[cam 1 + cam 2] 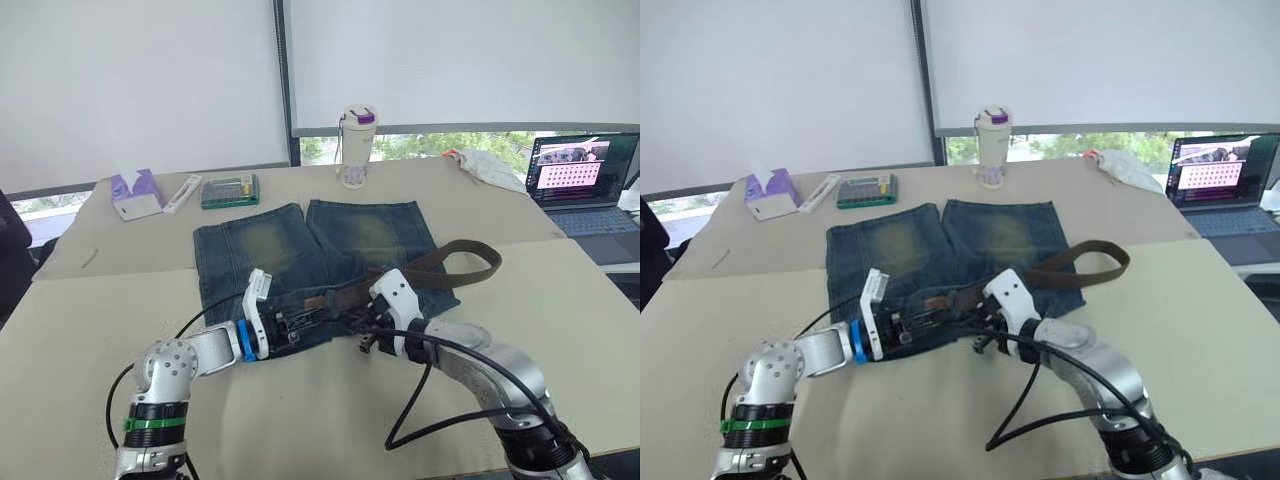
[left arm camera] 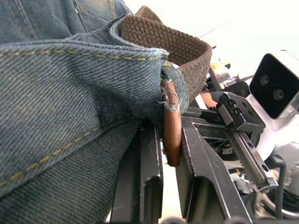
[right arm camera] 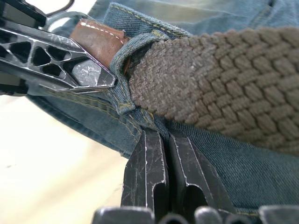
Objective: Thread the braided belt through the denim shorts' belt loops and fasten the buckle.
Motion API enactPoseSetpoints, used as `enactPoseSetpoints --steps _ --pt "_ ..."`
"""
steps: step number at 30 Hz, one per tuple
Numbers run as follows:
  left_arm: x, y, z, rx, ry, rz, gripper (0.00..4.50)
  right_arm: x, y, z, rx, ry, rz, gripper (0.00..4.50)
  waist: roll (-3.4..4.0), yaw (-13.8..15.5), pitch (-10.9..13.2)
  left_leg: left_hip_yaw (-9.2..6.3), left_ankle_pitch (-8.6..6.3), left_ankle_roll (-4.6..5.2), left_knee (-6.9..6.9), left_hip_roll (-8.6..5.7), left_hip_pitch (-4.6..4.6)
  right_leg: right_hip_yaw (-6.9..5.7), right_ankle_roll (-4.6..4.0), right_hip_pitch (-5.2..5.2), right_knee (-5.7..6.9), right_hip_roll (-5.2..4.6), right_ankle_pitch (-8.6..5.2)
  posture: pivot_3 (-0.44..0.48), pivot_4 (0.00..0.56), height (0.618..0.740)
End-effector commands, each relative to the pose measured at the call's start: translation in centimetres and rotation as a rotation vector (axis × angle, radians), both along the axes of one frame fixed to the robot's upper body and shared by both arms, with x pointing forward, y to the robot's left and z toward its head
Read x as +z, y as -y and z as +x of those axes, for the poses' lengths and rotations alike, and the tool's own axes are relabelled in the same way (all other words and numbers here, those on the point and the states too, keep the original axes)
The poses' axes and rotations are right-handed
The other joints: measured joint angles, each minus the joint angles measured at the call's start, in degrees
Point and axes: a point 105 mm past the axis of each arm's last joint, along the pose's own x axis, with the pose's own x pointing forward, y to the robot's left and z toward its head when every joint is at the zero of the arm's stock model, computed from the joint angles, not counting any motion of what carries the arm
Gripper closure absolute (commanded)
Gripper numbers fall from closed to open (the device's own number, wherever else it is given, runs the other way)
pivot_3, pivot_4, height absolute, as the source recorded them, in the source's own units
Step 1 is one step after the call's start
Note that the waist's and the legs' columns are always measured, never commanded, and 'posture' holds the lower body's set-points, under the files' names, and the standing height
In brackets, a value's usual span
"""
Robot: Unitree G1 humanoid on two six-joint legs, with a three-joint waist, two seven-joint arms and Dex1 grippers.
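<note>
Fingers [image 2: 196,158] astride belt tip [image 2: 172,126] — waistband edge.

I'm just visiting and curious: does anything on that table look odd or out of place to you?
Mainly the braided belt: it is partway through the denim shorts, and its free end arcs in a loose loop off their right side. The fabric bunches at the waistband, where both grippers work close together.
</note>
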Motion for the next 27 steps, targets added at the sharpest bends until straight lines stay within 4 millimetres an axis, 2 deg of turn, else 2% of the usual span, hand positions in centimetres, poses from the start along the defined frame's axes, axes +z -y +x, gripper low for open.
enactPoseSetpoints --steps 1,3,5,11,15,20,27 --pt "0.9 -4.3 0.3 0.128 0.052 0.054 4.50 -0.1 6.4 2.2 -0.285 0.020 -0.096 4.49 0.00 0.04 0.00 0.00 -0.01 0.01 0.00 0.00 0.00 0.00 0.00 0.00 0.00 -0.01 0.00 0.000 0.150 0.740" --pt "0.8 -3.8 0.3 0.110 0.081 0.089 4.50 -0.1 6.1 2.2 -0.276 0.017 -0.077 4.49 -0.01 0.16 0.00 -0.01 -0.15 0.26 0.00 -0.04 0.00 -0.02 0.00 0.01 0.00 -0.03 0.00 0.000 0.150 0.740" --pt "0.7 -3.3 0.4 0.101 0.095 0.097 3.49 0.1 5.9 2.4 -0.269 0.021 -0.069 4.50 -0.01 0.21 0.00 -0.01 -0.15 0.26 0.01 -0.07 0.00 -0.02 0.00 0.03 -0.03 -0.04 0.00 0.000 0.150 0.740" --pt "0.1 -2.5 1.0 0.109 0.124 0.123 1.52 0.2 5.3 2.5 -0.251 0.027 -0.058 4.50 0.00 1.21 0.01 0.04 -0.13 0.24 0.01 -0.11 0.05 -0.02 -0.02 0.10 -0.08 -0.07 0.01 0.000 0.150 0.740" --pt "-0.2 -1.8 1.0 0.081 0.134 0.127 1.52 0.2 5.0 2.4 -0.246 0.030 -0.054 4.50 -0.02 0.93 0.01 0.07 -0.13 0.24 0.01 -0.09 0.06 0.00 -0.02 0.10 -0.05 -0.04 0.01 0.000 0.150 0.740" --pt "0.6 -0.2 1.0 0.029 0.154 0.074 1.52 0.2 4.8 2.4 -0.245 0.032 -0.052 4.50 -0.03 1.01 0.02 0.06 -0.16 0.29 0.02 -0.09 0.05 -0.02 -0.02 0.11 -0.05 -0.05 0.02 0.000 0.150 0.740" --pt "0.0 2.8 2.7 0.033 0.131 0.056 1.52 0.3 4.6 2.1 -0.242 0.036 -0.049 4.50 -0.05 0.95 0.02 0.07 -0.15 0.27 0.04 -0.10 0.07 -0.01 -0.02 0.15 -0.05 -0.03 0.02 0.000 0.150 0.740"
